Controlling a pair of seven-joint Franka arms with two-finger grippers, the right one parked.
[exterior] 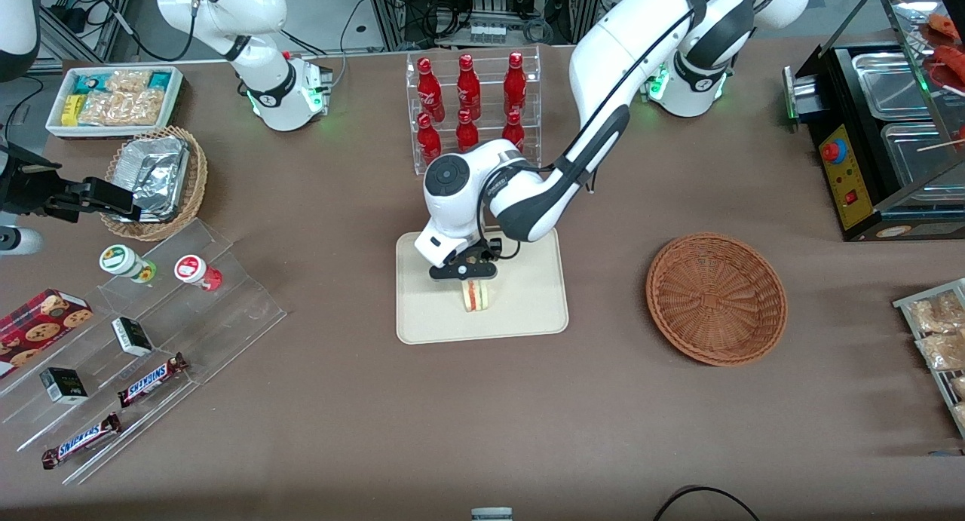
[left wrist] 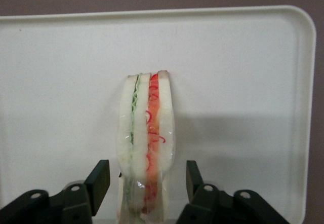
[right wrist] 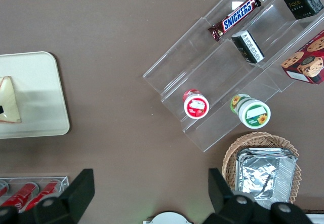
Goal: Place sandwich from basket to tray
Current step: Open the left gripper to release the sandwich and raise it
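We saw the sandwich (exterior: 474, 296) standing on its edge on the tray (exterior: 528, 310) at the centre of the front frame. The gripper (exterior: 468, 278) hovered directly above it, fingers (left wrist: 98, 179) parted wider than the bread, one on each side, touching nothing. The basket (exterior: 716, 298) sat apart at centre right, toward the working arm's end.

the left arm reaches forward and bends down, its gripper (exterior: 473, 277) pointing straight down, fingers (left wrist: 99, 179) spread apart.
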